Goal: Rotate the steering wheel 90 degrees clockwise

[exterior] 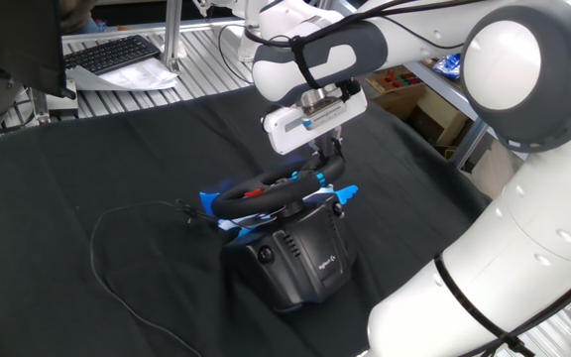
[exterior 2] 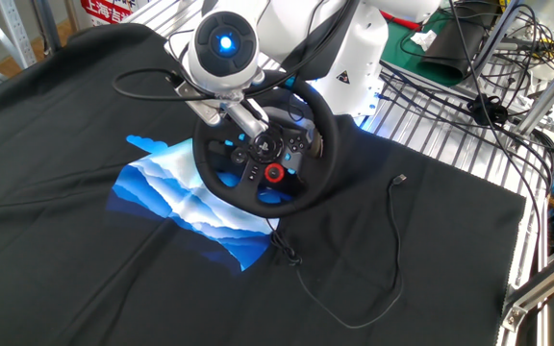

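The steering wheel (exterior: 266, 195) has a black rim, blue paddles and a red hub button (exterior 2: 273, 173). It sits tilted on its boxy black base (exterior: 300, 260) in the middle of the black cloth. In the other fixed view the wheel (exterior 2: 320, 144) faces the camera. My gripper (exterior: 328, 171) comes down from above onto the far right of the rim, and its black fingers straddle it. In the other fixed view the gripper (exterior 2: 248, 123) covers the rim's upper left. It looks shut on the rim.
A thin black cable (exterior: 117, 223) loops over the cloth left of the base and also shows in the other fixed view (exterior 2: 392, 240). A blue-and-white print (exterior 2: 176, 192) lies under the wheel. A keyboard (exterior: 112, 52) sits at the back. Metal rack bars (exterior 2: 450, 106) run behind.
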`<state>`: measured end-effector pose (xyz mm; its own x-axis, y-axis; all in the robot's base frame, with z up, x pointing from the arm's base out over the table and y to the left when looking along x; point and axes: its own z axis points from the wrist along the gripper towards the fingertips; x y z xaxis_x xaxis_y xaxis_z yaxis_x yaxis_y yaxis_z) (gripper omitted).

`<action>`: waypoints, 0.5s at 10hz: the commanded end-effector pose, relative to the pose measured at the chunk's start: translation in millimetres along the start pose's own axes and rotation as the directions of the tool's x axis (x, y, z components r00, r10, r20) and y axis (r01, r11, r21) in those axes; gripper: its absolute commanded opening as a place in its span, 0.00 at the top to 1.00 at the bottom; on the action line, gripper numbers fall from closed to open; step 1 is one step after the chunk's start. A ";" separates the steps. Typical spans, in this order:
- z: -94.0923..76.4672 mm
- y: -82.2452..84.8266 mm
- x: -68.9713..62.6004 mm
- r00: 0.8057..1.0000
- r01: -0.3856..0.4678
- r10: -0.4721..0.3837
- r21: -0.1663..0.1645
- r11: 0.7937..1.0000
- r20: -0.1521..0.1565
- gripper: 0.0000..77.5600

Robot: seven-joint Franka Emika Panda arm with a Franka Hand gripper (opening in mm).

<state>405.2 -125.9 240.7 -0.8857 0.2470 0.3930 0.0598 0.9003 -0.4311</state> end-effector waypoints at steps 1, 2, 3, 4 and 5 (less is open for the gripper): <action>-1.2 4.6 2.3 1.000 -0.008 0.008 -0.001 1.000 -0.004 0.98; -1.2 4.6 2.3 1.000 -0.006 0.006 -0.001 1.000 -0.004 0.98; -1.2 4.6 2.3 1.000 -0.006 0.006 -0.001 1.000 -0.004 0.98; -1.2 4.6 2.3 1.000 -0.005 0.005 -0.002 1.000 -0.004 0.98; -1.2 4.6 2.3 1.000 -0.006 0.006 -0.001 1.000 -0.004 0.98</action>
<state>404.4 -122.3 241.6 -0.8841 0.2547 0.3918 0.0665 0.8985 -0.4339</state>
